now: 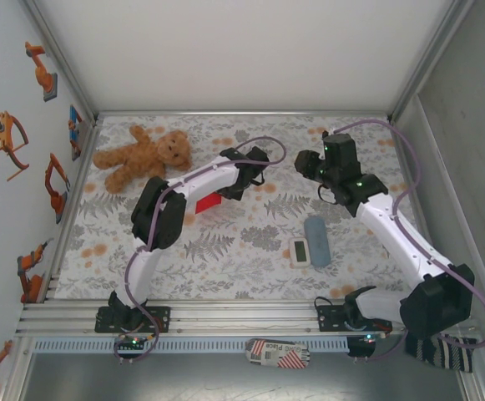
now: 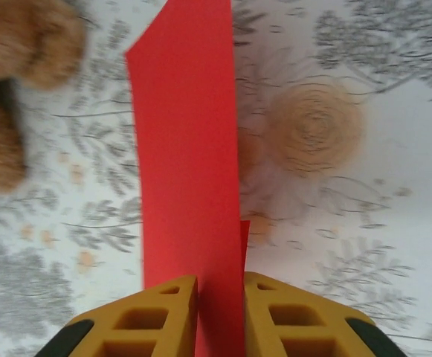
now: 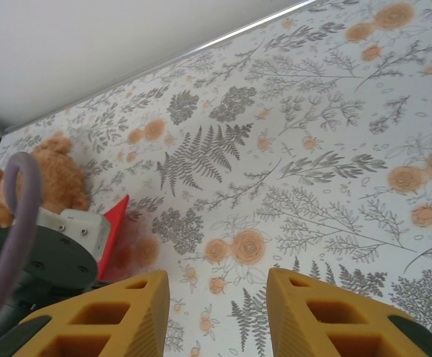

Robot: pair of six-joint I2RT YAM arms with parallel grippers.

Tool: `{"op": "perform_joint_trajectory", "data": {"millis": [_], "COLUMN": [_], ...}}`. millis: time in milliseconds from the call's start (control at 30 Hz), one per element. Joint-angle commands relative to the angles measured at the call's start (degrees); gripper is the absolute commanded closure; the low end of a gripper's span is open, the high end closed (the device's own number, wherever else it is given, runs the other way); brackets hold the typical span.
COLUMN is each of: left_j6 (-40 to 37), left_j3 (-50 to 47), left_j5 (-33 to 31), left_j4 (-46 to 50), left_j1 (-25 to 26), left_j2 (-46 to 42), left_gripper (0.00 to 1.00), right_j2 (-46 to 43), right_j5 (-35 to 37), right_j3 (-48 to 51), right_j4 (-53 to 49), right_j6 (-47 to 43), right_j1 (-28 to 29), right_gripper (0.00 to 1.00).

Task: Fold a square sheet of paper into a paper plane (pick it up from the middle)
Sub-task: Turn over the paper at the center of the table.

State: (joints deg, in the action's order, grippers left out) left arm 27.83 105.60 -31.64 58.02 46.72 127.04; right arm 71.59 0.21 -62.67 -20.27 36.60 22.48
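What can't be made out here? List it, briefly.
Paper: top view, mostly under the left arm, shape unclear.
Left pincer: wrist view, grip on paper unclear; bottom edge cuts it.
Timer: top view, display too small.
Bear: left wrist view, blurred, cut by edge.

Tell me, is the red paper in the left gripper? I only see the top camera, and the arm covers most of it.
Observer: In the left wrist view the square sheet of paper runs up between the yellow fingers of the left gripper. I cannot tell whether they pinch it.
Operator: What is the other hand doing?
Observer: In the right wrist view the right gripper is open, with nothing between its jaws, above the flowered cloth.
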Motion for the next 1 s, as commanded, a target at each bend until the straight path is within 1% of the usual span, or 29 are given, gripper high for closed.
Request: {"op": "perform_joint_trajectory", "data": {"millis": [0, 33, 100, 200, 233, 267, 367, 400, 433, 500, 567, 667, 733, 767, 867, 967], "left_j6": [2.45, 2.89, 3.92, 6.29, 7.41, 8.81, 12.37, 13.39, 14.38, 15.97, 17.05, 17.3, 17.6, 17.77, 17.85, 18.45], "left_j3": [-2.23, -4.09, -7.92, -13.85, -16.33, -19.02, -26.56, -28.7, -31.07, -35.31, -39.53, -44.66, -47.2, -48.39, -50.82, -52.45], "left_j5": [14.16, 17.43, 23.62, 30.19, 32.53, 34.29, 37.1, 37.24, 37.34, 37.28, 35.73, 32.89, 32.18, 31.86, 31.47, 31.73], "left_j4": [-5.39, -7.73, -12.63, -19.26, -22.05, -24.54, -30.33, -31.56, -32.63, -34.51, -35.62, -36.28, -36.27, -36.4, -36.27, -36.92], "left_j1": [-1.21, -1.86, -3.21, -5.83, -6.91, -8.22, -11.9, -13.08, -14.24, -16.74, -19.06, -21.53, -22.98, -23.65, -25.0, -25.88], "left_j2": [-3.24, -4.74, -8.04, -14.01, -16.32, -18.75, -25.54, -27.41, -29.58, -33.47, -37.45, -42.76, -45.39, -46.75, -49.17, -50.52], "left_gripper": [0.72, 0.69, 0.6, 0.52, 0.48, 0.45, 0.38, 0.35, 0.33, 0.27, 0.16, 0.05, 0.0, 0.04, 0.04, 0.04], "right_j2": [-0.31, 0.09, 1.01, 3.03, 3.92, 4.98, 9.29, 10.58, 12.32, 15.74, 19.88, 26.16, 30.15, 31.96, 37.13, 42.25], "right_j5": [2.17, 1.74, 0.8, -1.44, -2.69, -4.38, -9.57, -10.26, -10.85, -11.82, -13.37, -15.63, -17.3, -17.87, -20.23, -22.7], "right_j3": [0.42, 0.35, -0.04, -0.84, -0.96, -1.05, -1.98, -2.32, -2.81, -3.78, -5.29, -7.88, -10.01, -10.94, -13.71, -17.42], "right_j4": [-0.86, -0.98, -1.22, -1.65, -1.49, -1.2, -0.2, 0.07, 0.3, 1.41, 2.95, 5.67, 7.23, 7.95, 10.33, 10.47], "right_j6": [0.89, 0.84, 0.67, 0.38, 0.32, 0.31, 0.49, 0.64, 0.74, 1.18, 2.01, 3.87, 5.17, 6.0, 7.57, 7.88], "right_j1": [-0.42, -0.41, -0.41, -0.34, -0.37, -0.42, 0.49, 1.14, 2.22, 4.51, 7.44, 11.15, 13.08, 13.78, 15.33, 16.08], "right_gripper": [0.62, 0.62, 0.62, 0.62, 0.61, 0.61, 0.58, 0.57, 0.51, 0.48, 0.48, 0.53, 0.57, 0.58, 0.63, 0.67]}}
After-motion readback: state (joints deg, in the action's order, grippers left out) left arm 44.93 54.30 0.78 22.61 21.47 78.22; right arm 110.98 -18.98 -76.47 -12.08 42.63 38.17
